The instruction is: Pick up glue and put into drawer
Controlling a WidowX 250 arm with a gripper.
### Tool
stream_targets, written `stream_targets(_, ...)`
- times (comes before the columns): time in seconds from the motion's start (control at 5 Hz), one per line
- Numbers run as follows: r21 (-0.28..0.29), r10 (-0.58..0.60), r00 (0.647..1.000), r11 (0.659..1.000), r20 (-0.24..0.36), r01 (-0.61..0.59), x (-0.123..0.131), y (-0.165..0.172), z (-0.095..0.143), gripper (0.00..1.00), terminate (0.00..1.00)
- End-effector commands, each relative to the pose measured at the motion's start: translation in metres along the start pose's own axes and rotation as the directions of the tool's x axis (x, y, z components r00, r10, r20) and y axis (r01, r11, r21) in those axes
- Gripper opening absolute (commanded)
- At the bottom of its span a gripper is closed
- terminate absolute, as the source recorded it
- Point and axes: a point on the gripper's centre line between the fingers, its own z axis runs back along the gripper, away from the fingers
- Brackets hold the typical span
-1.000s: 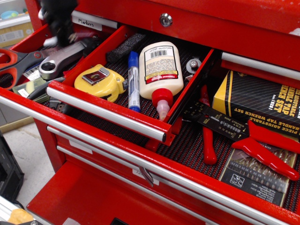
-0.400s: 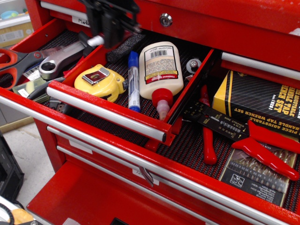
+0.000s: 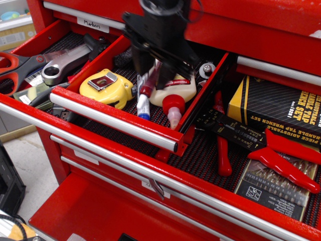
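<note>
Carrying the glue [image 3: 151,79], the tool [image 3: 153,70] now hangs over the middle of the narrow drawer [image 3: 114,122], where a second ago it was far off to the left, above the neighbouring compartment with the wrench [image 3: 65,63]. Its jaws are pinched on the slim red tube, which points down and tilts slightly, its lower end near the marker [image 3: 143,103] and the big white bottle [image 3: 173,90]. I judge the carry is nearly over and only the lowering and release remain. The black arm reaches in from the top, angled down toward the liner, and is blurred with motion. The yellow tape measure [image 3: 108,86] lies just to the left.
</note>
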Motion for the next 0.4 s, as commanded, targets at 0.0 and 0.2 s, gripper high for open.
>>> stream_targets(0.0,0.009,0.030,0.998,0.999,0.047,-0.031,0.0083,0.0056,0.0115,1.00,0.00)
stream_targets(0.2,0.009,0.030,0.998,0.999,0.047,-0.031,0.0083,0.0056,0.0115,1.00,1.00)
